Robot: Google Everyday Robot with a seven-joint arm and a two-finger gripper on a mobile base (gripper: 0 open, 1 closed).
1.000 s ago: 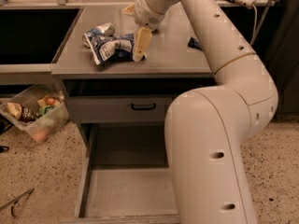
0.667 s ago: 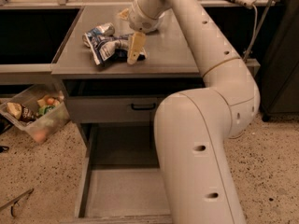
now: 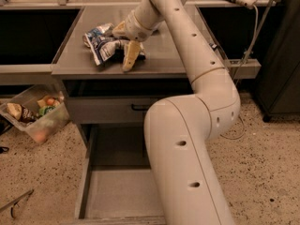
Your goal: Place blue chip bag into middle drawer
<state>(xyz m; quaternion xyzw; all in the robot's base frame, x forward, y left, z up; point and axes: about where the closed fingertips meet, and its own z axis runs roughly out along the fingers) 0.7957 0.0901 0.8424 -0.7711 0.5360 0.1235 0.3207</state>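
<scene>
Pincer (image 3: 121,49) sits over the left half of the desk (image 3: 168,55), spread wide, with one pale finger (image 3: 131,56) pointing toward the desk's front edge and the other nearer its back. The right end of the blue chip bag (image 3: 101,43) lies between them; whether either finger touches the foil cannot be told. The bag rests crumpled on the desk's grey top, left of its middle. Under the desk's top, a grey drawer front (image 3: 103,110) with a black handle (image 3: 140,107) is closed. Below that, the middle drawer (image 3: 115,191) is pulled out in front of the desk with a bare floor, and the white arm (image 3: 187,135) hides its right part. On the speckled floor left of the desk stands a clear bin (image 3: 35,114) of snacks.
</scene>
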